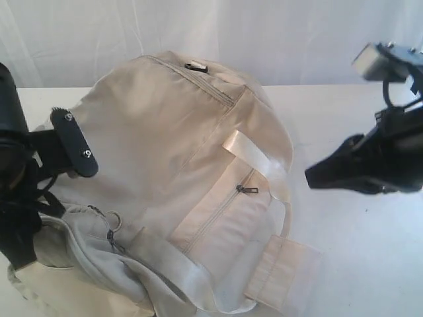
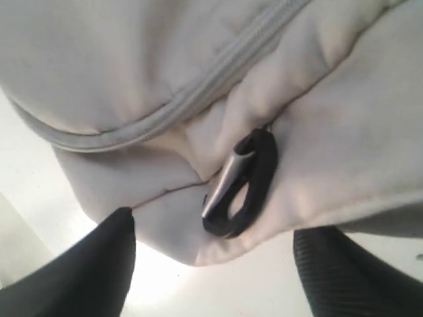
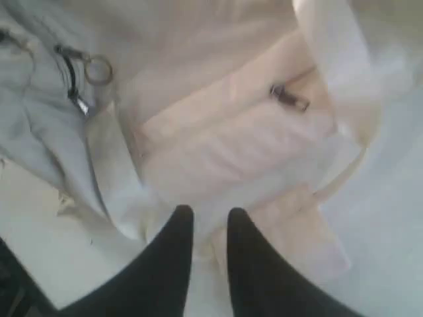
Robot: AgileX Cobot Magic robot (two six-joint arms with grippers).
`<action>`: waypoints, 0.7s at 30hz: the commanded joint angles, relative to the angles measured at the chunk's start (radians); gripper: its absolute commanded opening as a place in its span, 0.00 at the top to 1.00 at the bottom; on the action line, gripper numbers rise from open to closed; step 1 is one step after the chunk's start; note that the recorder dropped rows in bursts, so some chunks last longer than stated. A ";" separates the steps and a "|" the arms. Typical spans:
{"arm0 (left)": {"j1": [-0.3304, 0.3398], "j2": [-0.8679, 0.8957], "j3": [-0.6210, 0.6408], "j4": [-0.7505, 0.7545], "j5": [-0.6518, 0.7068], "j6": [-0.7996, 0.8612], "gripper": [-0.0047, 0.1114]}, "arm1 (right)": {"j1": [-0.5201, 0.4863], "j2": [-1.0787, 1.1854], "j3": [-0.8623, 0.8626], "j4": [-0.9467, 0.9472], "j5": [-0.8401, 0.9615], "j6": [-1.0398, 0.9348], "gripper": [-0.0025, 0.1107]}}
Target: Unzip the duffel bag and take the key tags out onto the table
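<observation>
The duffel bag (image 1: 165, 152) lies across the middle of the table (image 1: 370, 251), its long side running from near left to far right. A shiny white handle (image 1: 248, 148) crosses its top. A front pocket on the near side is zipped, with the dark zipper pull (image 1: 248, 189) at its far end. At the near-left end, grey fabric (image 1: 73, 238) bulges beside a metal ring (image 1: 113, 220).

The left gripper (image 1: 71, 142) sits at the bag's left side, close against the fabric. In the left wrist view its fingers (image 2: 99, 264) stand wide apart and hold nothing. A black clip (image 2: 241, 185) on the bag's end lies in the span between them.

The right gripper (image 1: 317, 177) hangs above the table just right of the bag, clear of it and pointing toward the front pocket. In the right wrist view its fingers (image 3: 172, 251) are close together with only a narrow gap and grip nothing. The pocket's zipper pull and the ring lie farther off.
</observation>
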 commanded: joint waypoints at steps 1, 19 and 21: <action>0.003 -0.093 -0.056 -0.064 0.015 -0.020 0.34 | 0.002 0.038 -0.136 0.006 -0.091 -0.010 0.64; 0.003 -0.554 0.147 -0.311 -0.090 -0.311 0.35 | 0.024 0.787 -0.847 -0.005 -0.093 -0.062 0.29; 0.003 -0.575 0.192 -0.324 -0.137 -0.357 0.35 | 0.029 0.845 -0.897 -0.007 -0.091 -0.062 0.29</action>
